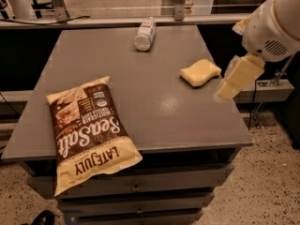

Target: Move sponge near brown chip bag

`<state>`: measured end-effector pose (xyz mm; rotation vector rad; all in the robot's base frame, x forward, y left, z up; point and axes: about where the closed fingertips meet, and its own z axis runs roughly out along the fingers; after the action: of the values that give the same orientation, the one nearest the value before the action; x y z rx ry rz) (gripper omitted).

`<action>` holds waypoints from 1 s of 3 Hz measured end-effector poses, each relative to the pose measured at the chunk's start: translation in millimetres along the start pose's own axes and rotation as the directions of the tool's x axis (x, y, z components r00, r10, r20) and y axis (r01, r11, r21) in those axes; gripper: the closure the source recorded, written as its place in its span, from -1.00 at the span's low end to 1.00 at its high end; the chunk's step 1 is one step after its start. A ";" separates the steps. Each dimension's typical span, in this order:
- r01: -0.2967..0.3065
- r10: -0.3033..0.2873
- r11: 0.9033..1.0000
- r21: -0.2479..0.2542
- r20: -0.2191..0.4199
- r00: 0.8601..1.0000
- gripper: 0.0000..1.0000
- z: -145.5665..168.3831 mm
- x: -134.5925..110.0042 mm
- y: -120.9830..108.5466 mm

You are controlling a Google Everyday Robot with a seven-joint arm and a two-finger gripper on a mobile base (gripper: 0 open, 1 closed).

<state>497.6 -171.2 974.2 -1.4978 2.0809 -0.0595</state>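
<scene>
1. Find the sponge (200, 72) flat on the tabletop (154, 111) near the right edge, well apart from the bag (89, 132) at the front-left corner.
2. Note the bag's cream end hanging over the front edge.
3. Note the gripper (227, 89) in the air just right of the sponge, beyond the tabletop's right edge, holding nothing. It is already spread wide, so keep it that way before descending.
4. Bring the gripper over the sponge's middle and set the grip across the narrower width, at the pinched waist.
5. Descend straight, stopping just short of the tabletop. Expect the soft pad to squash, so close gently and only enough to hold.
6. Lift clear before travelling. Avoid dragging, which would likely fold or roll the pad.
7. Travel left and forward over the bare middle, well away from the bottle (145, 33) lying on its side at the far edge.
8. Set down on bare tabletop just beside the bag's right side, not on top of it.
9. Avoid nudging the bag, probably prone to sliding off, given the overhang.
10. Release, then rise straight up to avoid knocking the sponge.
</scene>
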 end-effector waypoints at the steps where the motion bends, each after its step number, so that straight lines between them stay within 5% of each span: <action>1: -0.068 0.066 0.997 0.020 0.083 0.994 -1.00 59.5 -12.2 -28.1; 3: -0.227 0.222 0.973 0.031 0.116 0.968 -1.00 150.5 4.3 -71.0</action>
<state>628.0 -158.7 871.5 -1.2026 2.1300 0.0628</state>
